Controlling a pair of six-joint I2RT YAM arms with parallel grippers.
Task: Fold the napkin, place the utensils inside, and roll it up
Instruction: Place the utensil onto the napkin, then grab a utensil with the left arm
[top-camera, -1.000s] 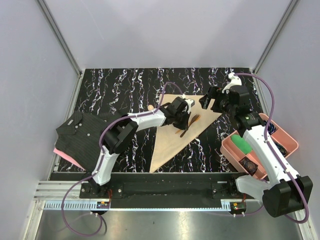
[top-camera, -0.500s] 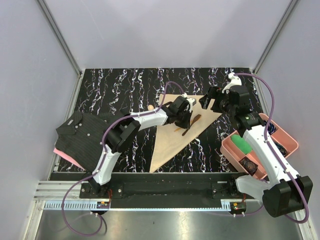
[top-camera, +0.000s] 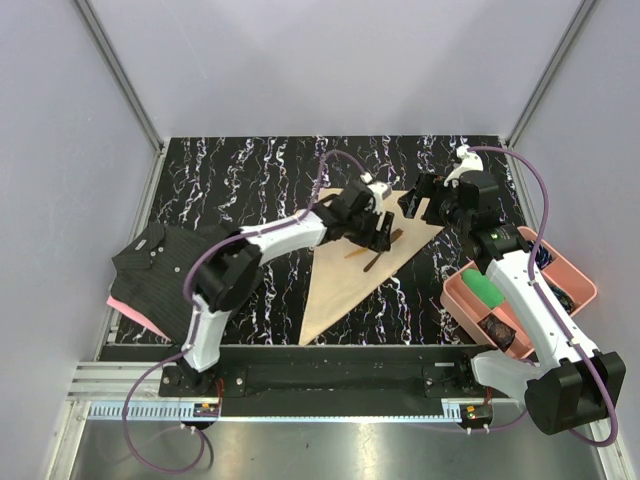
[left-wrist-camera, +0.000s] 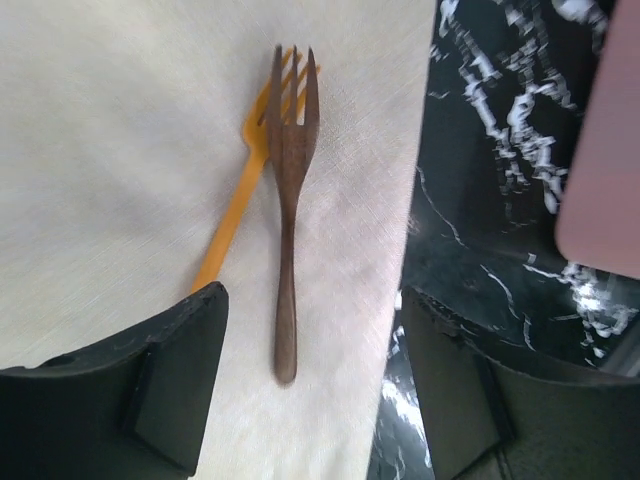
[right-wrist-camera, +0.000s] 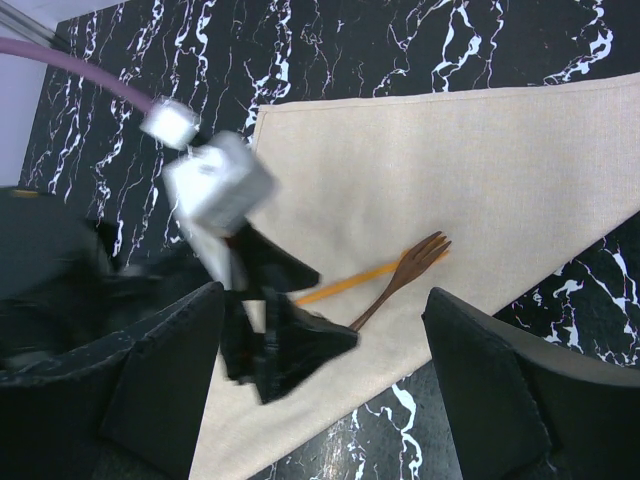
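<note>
Left hand hangs released above dark wooden fork and thin orange fork. Rolling could spill them off the three-o'clock edge of the beige cloth napkin.

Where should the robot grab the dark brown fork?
I'd grip the dark brown fork by its slim handle, near the free end, coming straight down. It lies flat on the napkin, and its tines overlap the orange fork, so that end is crowded.
</note>
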